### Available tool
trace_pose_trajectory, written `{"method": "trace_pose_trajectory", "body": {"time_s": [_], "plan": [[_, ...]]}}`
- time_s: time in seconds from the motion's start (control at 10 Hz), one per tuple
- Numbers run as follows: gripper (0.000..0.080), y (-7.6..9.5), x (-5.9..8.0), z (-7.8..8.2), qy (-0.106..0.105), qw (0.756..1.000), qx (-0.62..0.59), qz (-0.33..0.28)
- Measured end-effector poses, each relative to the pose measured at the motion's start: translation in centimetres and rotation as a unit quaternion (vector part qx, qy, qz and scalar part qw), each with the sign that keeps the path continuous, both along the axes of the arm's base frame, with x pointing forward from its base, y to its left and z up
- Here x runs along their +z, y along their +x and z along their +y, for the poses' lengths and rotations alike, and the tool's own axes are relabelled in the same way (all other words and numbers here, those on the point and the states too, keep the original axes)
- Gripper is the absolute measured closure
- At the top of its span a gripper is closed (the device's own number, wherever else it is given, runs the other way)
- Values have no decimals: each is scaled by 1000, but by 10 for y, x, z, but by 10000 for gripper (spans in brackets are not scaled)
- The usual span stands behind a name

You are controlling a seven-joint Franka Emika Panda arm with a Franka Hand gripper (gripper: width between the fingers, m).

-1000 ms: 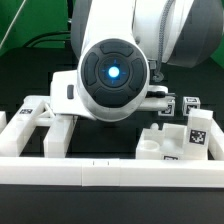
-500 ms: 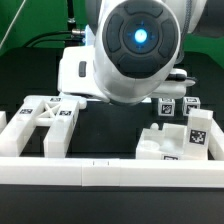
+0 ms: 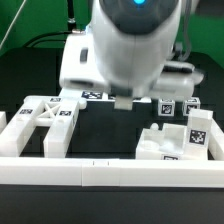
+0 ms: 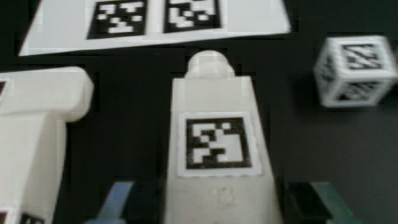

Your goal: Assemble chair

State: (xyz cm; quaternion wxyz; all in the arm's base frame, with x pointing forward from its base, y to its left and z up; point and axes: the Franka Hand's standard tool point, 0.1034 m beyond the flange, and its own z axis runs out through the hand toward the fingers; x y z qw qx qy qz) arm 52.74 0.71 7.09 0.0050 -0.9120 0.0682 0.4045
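In the wrist view a white chair leg (image 4: 222,120) with a square tag stands lengthwise between my gripper (image 4: 217,197) fingers. A bluish finger (image 4: 119,198) shows on the left of its near end and a dark green one on the right, and the jaws look shut on it. A second white chair part (image 4: 45,115) lies beside it. A small tagged block (image 4: 356,70) sits on the other side. In the exterior view the arm's big white body fills the middle, with the gripper (image 3: 120,101) just showing beneath it. The X-braced frame (image 3: 45,112) lies at the exterior view's left. A blocky tagged part (image 3: 178,140) is at its right.
The marker board (image 4: 160,22) lies on the black table beyond the leg's tip, and one of its tags (image 3: 95,96) shows under the arm. Two small tagged blocks (image 3: 190,105) stand at the back right. A long white rail (image 3: 110,176) runs along the front.
In the exterior view the arm has risen: its round blue-lit end has climbed from the middle to the top edge, and the gripper now shows beneath it.
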Motion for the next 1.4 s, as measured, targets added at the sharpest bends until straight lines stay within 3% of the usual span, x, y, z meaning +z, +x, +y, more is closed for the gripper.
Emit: {"method": "trace_pose_trajectory", "body": {"time_s": [0.2, 0.3, 0.4, 0.8, 1.0, 1.4], "plan": [[514, 17, 24, -1, 13, 999, 16, -49], [514, 36, 26, -3, 20, 994, 31, -101], [514, 41, 24, -2, 14, 988, 30, -150], [514, 47, 28, 1, 2, 963, 22, -267], [514, 65, 40, 5, -7, 943, 42, -331], [514, 81, 40, 7, -22, 887, 45, -459]]}}
